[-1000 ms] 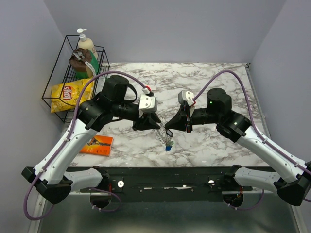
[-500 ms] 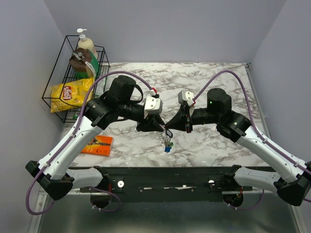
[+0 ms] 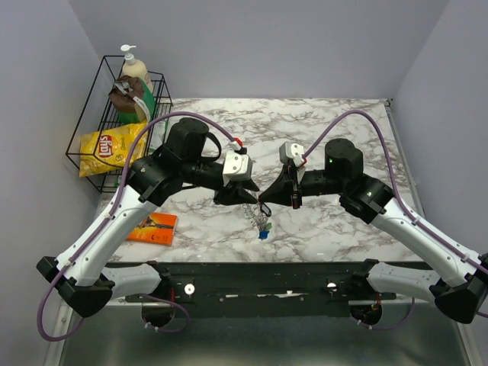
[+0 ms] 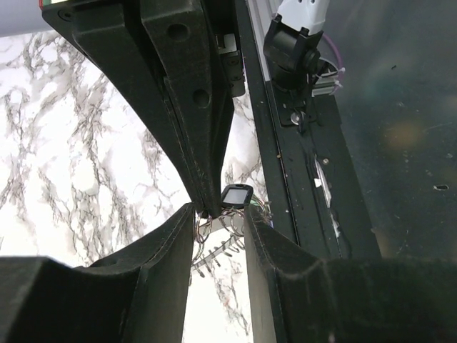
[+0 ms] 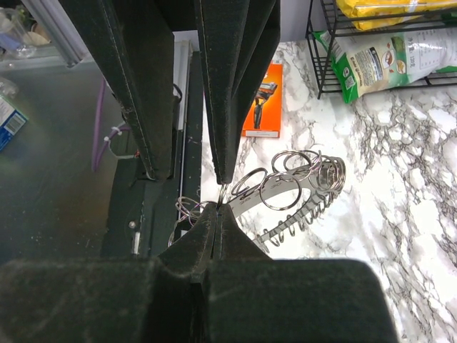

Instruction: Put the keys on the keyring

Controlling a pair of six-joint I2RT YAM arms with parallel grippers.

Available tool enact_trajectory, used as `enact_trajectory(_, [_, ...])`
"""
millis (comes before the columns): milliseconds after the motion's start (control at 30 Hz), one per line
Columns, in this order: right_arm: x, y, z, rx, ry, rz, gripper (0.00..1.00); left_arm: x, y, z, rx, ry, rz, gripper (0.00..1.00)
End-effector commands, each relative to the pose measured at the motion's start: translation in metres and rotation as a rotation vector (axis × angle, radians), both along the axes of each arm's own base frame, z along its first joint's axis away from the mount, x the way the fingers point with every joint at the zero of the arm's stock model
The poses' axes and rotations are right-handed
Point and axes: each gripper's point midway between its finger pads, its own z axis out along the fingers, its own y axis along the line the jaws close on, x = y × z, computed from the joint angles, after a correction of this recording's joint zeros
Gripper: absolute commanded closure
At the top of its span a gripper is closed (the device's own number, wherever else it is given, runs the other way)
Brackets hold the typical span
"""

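The keyring [image 3: 253, 216], a curved silvery strip strung with small rings and hooks, hangs over the marble table between both grippers. Keys [image 3: 264, 230] with green and blue heads dangle below it. My right gripper [image 3: 264, 204] is shut on a thin ring of the keyring [image 5: 303, 179], pinched at its tips [image 5: 220, 206]. My left gripper [image 3: 242, 200] is open; in the left wrist view [image 4: 218, 214] its jaws straddle the rings [image 4: 214, 239] without closing on them. A dark-headed key [image 4: 237, 194] hangs just beyond the left fingertips.
A black wire basket [image 3: 91, 156] at the back left holds a yellow chip bag [image 3: 107, 143], a brown pouch and a pump bottle [image 3: 136, 72]. An orange packet [image 3: 151, 227] lies flat near the table's front left edge, also in the right wrist view [image 5: 261, 100].
My left arm has moved right, closer to the right gripper and the keyring, then eased back slightly. The right arm and the hanging keyring have stayed put.
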Motion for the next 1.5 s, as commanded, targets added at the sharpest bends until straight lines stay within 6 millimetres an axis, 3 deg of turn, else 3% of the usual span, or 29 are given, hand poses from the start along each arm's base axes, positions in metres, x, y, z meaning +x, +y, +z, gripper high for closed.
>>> enact_trajectory(0, [-0.004, 0.000, 0.016, 0.032, -0.044, 0.018, 1.00, 0.007, -0.001, 0.000, 0.005, -0.044, 0.021, 0.58])
enact_trajectory(333, [-0.004, -0.002, 0.018, 0.036, -0.051, 0.009, 1.00, 0.016, -0.004, -0.019, 0.065, -0.021, 0.019, 0.62])
enact_trajectory(433, [-0.004, -0.002, 0.017, 0.034, -0.050, 0.009, 1.00, 0.016, -0.004, -0.021, 0.071, -0.019, 0.014, 0.73])
enact_trajectory(567, [-0.003, -0.002, 0.016, 0.031, -0.051, 0.002, 1.00, 0.017, -0.004, -0.020, 0.077, -0.021, 0.018, 0.98])
enact_trajectory(767, [0.000, -0.002, 0.016, 0.030, -0.055, -0.014, 0.98, 0.017, -0.003, -0.021, 0.075, -0.016, 0.027, 1.00])
enact_trajectory(833, [0.003, -0.002, 0.016, 0.028, -0.054, -0.031, 0.91, 0.017, -0.002, -0.022, 0.067, -0.014, 0.045, 1.00])
enact_trajectory(867, [0.005, -0.004, 0.018, 0.031, -0.063, -0.053, 0.80, 0.020, -0.004, -0.016, 0.039, -0.043, 0.055, 1.00])
enact_trajectory(967, [0.010, -0.008, 0.019, 0.039, -0.079, -0.097, 0.62, 0.026, -0.004, -0.009, -0.023, -0.080, 0.117, 1.00])
enact_trajectory(1167, [0.018, -0.017, 0.027, 0.064, -0.115, -0.187, 0.43, 0.038, -0.002, 0.009, -0.171, -0.157, 0.235, 1.00])
enact_trajectory(1233, [0.020, -0.018, 0.028, 0.068, -0.116, -0.198, 0.41, 0.036, -0.001, 0.008, -0.206, -0.138, 0.257, 1.00])
enact_trajectory(1300, [0.020, -0.017, 0.029, 0.072, -0.117, -0.195, 0.38, 0.038, -0.002, 0.019, -0.274, -0.142, 0.282, 1.00])
enact_trajectory(1467, [0.016, -0.013, 0.030, 0.077, -0.110, -0.163, 0.40, 0.034, -0.002, 0.028, -0.392, -0.139, 0.290, 1.00])
